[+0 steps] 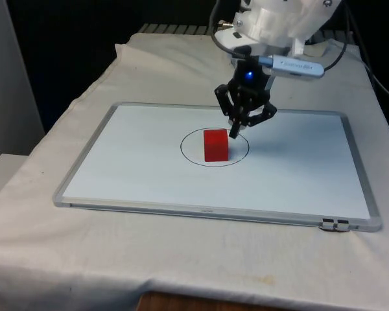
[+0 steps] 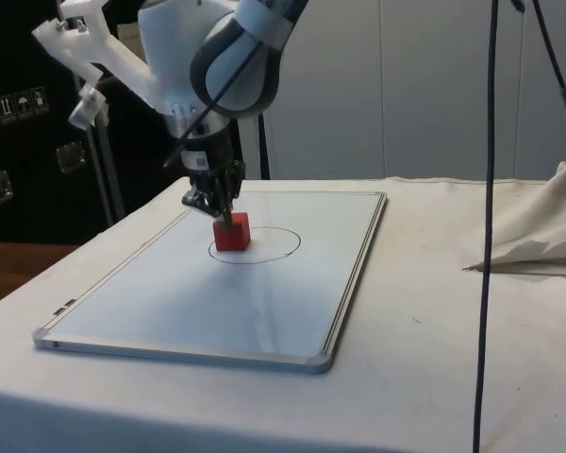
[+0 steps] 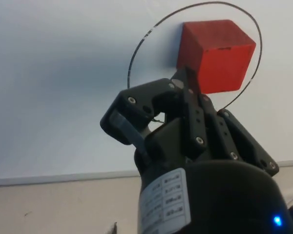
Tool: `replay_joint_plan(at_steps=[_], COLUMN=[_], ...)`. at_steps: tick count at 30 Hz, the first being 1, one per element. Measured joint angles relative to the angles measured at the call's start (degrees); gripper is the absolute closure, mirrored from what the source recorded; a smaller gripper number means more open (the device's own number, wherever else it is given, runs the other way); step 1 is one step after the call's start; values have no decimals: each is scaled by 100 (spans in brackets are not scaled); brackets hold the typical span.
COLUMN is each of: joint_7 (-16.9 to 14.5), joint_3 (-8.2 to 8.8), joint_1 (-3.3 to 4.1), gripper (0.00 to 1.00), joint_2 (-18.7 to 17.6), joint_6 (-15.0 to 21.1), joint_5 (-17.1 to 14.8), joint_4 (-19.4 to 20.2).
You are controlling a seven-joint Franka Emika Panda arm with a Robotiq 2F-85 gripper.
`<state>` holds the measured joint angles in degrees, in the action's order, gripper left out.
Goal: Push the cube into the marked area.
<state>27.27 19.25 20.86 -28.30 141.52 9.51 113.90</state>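
Item: red cube [image 1: 215,144], one, resting on the whiteboard [image 1: 136,175] inside the black drawn circle [image 1: 189,153] (slightly toward the circle's 6 o'clock edge in the front view). Item: black gripper [image 1: 234,134], fingers pressed together into a single tip, that tip just right of the cube's upper right corner in the front view. Item: white tablecloth [image 1: 84,259], lying beneath the whiteboard, creased near the table's edges.

The red cube [image 1: 215,144] sits flat on the whiteboard [image 1: 117,168]; it lies inside the black drawn circle [image 1: 189,154], near the middle.
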Motion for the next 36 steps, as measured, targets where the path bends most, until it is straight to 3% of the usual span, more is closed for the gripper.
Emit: replay_joint_plan(at_steps=[4, 14, 22, 36], joint_7=[195, 321, 304, -6], joint_3=[-63, -223, -367, -453], joint_1=[97, 195, 241, 246], gripper=[100, 100, 100, 100], joint_2=[281, 573, 756, 779], joint_6=[-286, -756, -1232, -1312], joint_5=[149, 338, 481, 476], joint_4=[23, -92, -292, -510])
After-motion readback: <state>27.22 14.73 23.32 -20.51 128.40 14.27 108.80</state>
